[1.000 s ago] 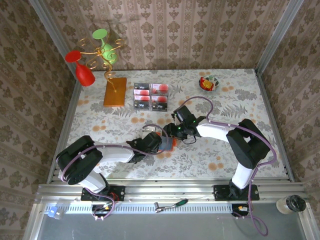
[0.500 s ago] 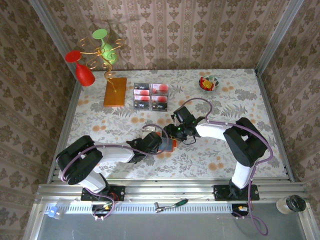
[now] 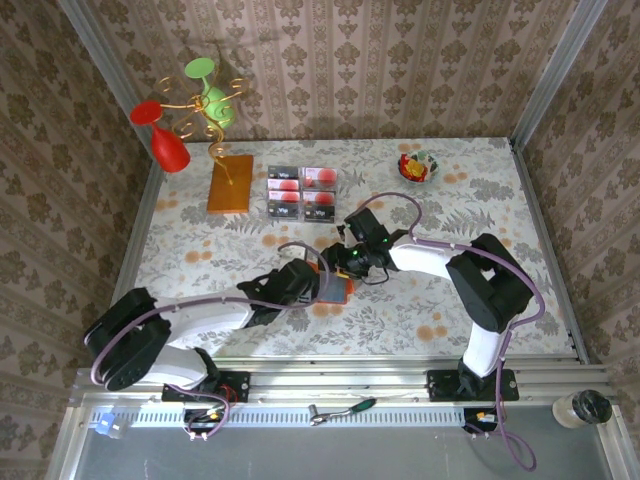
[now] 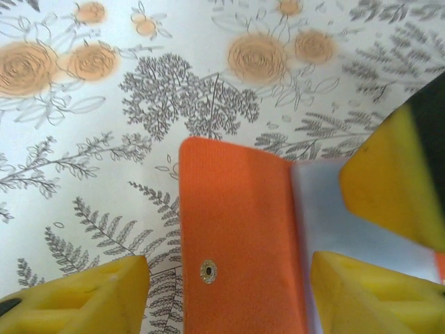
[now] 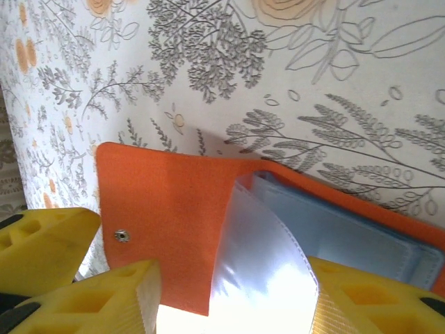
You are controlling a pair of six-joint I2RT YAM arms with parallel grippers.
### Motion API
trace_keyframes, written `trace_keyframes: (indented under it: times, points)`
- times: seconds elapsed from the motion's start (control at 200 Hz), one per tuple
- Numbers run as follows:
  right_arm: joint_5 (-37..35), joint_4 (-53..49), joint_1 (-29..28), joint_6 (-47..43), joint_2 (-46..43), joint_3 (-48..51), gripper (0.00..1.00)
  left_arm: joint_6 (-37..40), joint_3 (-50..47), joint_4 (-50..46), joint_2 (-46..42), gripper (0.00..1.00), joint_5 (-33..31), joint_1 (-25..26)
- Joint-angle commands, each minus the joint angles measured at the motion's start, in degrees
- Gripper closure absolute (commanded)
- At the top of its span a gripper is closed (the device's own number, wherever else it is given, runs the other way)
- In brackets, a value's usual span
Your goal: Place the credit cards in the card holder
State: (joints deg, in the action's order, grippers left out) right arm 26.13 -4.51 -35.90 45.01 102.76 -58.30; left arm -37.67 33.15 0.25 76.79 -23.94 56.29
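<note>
- Step in hand: we logged the card holder [image 3: 334,290] unfolded mid-table with both arms at it. By our reckoning, no card was in it yet.
- Left gripper [image 4: 226,270]: jaws apart astride the orange flap [image 4: 236,223], one finger off its edge, nothing clamped.
- Right gripper [image 5: 233,280]: jaws half apart over the clear sleeve [image 5: 264,257], no grip seen.
- Credit cards [image 3: 302,193]: well apart, near the far wall.
- Next, we judged: both arms stay at the card holder.
- Room: the table [image 3: 480,210] lay open around, edges distant, but the arms crowded each other.
</note>
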Motion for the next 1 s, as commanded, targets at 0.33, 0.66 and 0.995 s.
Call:
trace_keyframes:
  times: [0.33, 0.66, 0.995]
  points:
    - [1.99, 1.07, -3.8, 3.58, 0.88, -5.86, 0.38, -0.91, -5.15, -5.43, -13.25, 0.31, -2.36, -4.57]
    - [1.58, 5.68, -5.18, 7.95, 7.44, -8.14, 0.38, -0.91, -6.85, -6.91, -16.3, 0.31, -2.43, -5.84]
    - [2.0, 8.07, -5.06, 9.39, 10.02, -7.44, 0.38, -1.15, -8.32, -5.67, -14.89, 0.31, -1.38, -5.84]
